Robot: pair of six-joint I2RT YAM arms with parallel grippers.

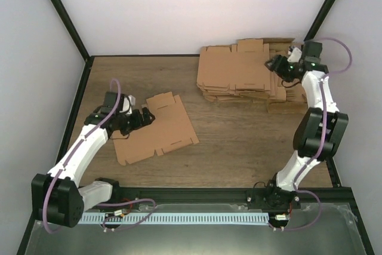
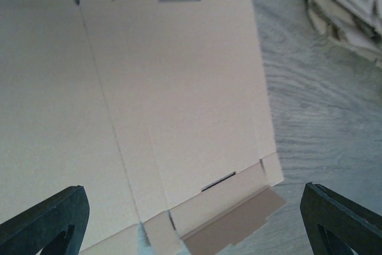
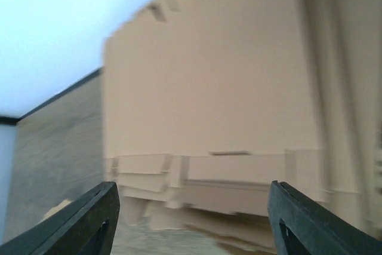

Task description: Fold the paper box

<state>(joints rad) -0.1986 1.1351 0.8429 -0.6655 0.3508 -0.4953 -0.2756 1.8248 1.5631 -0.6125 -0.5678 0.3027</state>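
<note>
Wide-spread jaws of the left gripper [image 2: 191,222] frame the flat paper box [image 2: 179,88], which lies just ahead of and beneath them on the wooden table [image 1: 239,147]. Right gripper [image 3: 191,219], jaws less wide, faces the pile of cardboard blanks [image 3: 209,88] straight ahead.

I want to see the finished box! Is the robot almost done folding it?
Not yet, it is only starting. Done: one paper box sheet lies apart from the pile of blanks. In hand: the left claw is open at the sheet's left edge, gripping nothing; the right claw is open by the pile. Left: the flaps look flat, so all the folding.
</note>
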